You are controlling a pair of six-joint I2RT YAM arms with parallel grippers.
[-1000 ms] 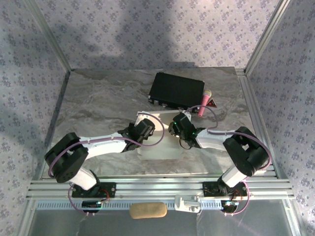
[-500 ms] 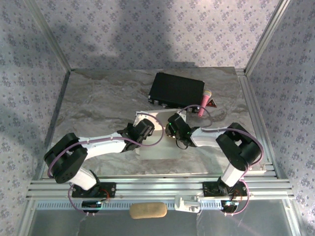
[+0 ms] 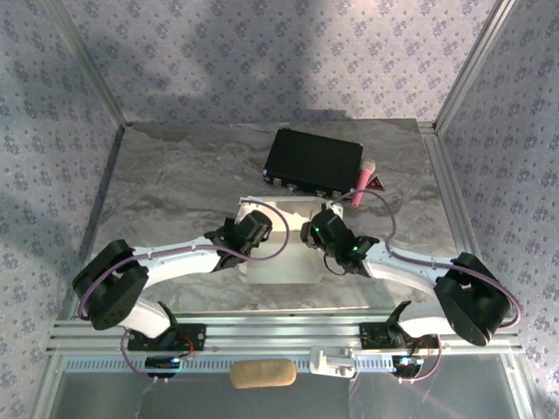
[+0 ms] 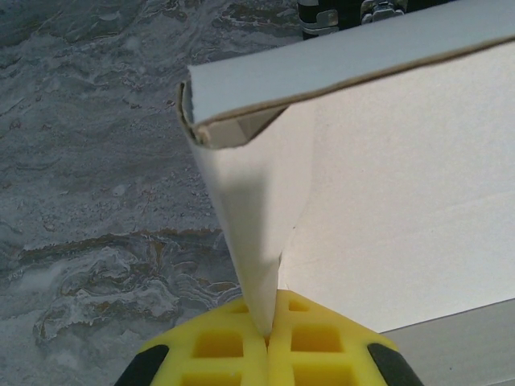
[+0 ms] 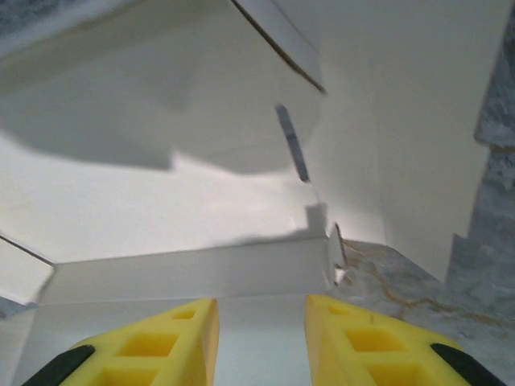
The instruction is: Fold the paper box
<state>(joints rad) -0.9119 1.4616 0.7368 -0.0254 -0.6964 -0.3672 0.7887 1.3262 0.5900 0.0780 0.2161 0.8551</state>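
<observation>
1. The paper box point(image 3: 281, 266) lies half-formed at the middle of the marble table point(image 3: 175, 175), between the two arms and just in front of the black hard case point(image 3: 314, 161).
2. The left gripper point(image 4: 268, 322) is clenched on a thin upright side flap of the box. The white card rises straight from between its yellow fingers point(image 4: 233, 330) to a doubled-over rim along the far wall.
3. The right gripper point(image 5: 261, 310) reaches into the box with its jaws parted and grasping nothing. The box floor shows between them, and a slotted wall stands ahead.
4. The step in hand looks like raising and locking the walls.
   - Keep your left pinch firm and low on the flap so that wall stays upright.
   - Bring the right fingers against the loose panel close to its crease, and push along the fold rather than at mid-panel.
   - Thin card of this kind is likely to buckle or spring back if you press away from the score line.
5. The box sits open face up, its edges roughly square to the table's edges and its far wall toward the black case. Both wrists cover its middle from above, so its long axis cannot be told with confidence.
</observation>
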